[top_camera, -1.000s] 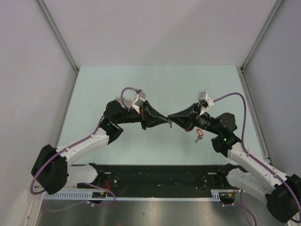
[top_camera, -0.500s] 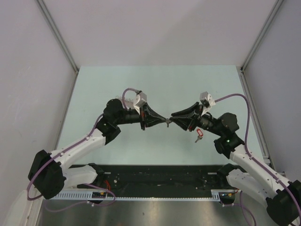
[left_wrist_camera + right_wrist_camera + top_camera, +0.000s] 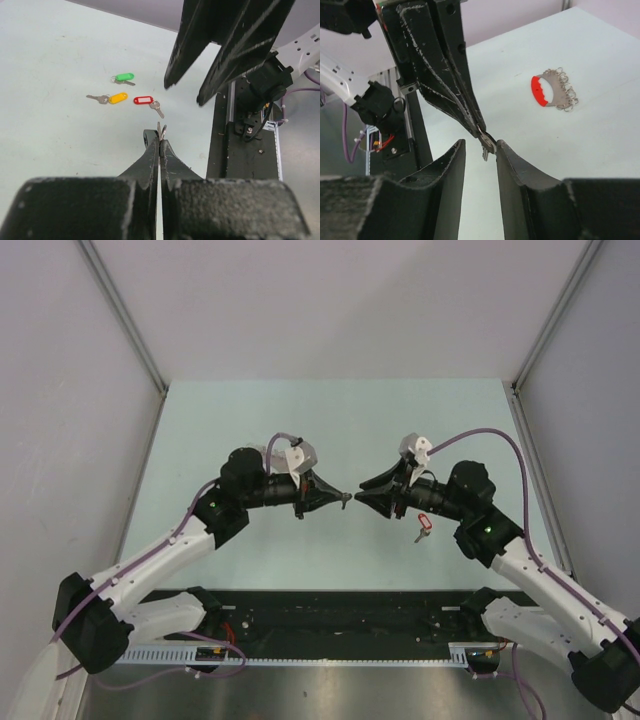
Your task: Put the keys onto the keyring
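Pinching a tiny silver metal key (image 3: 161,130) in the tight-shut left gripper (image 3: 160,142), free end poking right toward the parted, empty right gripper (image 3: 479,145) just beside it, with the oval red-plastic-and-silver-ring keyring (image 3: 536,92) flat on the pale table (image 3: 600,140), nearer the left gripper.

four keys (image 3: 142,100) (one keyring (image 3: 552,90))

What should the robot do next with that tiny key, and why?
Probably the right fingers should move in and close on it. They stand open just short of the tiny silver metal key, which the left fingers pinch shut at their tips. The red-and-silver oval keyring lies apart on the table.
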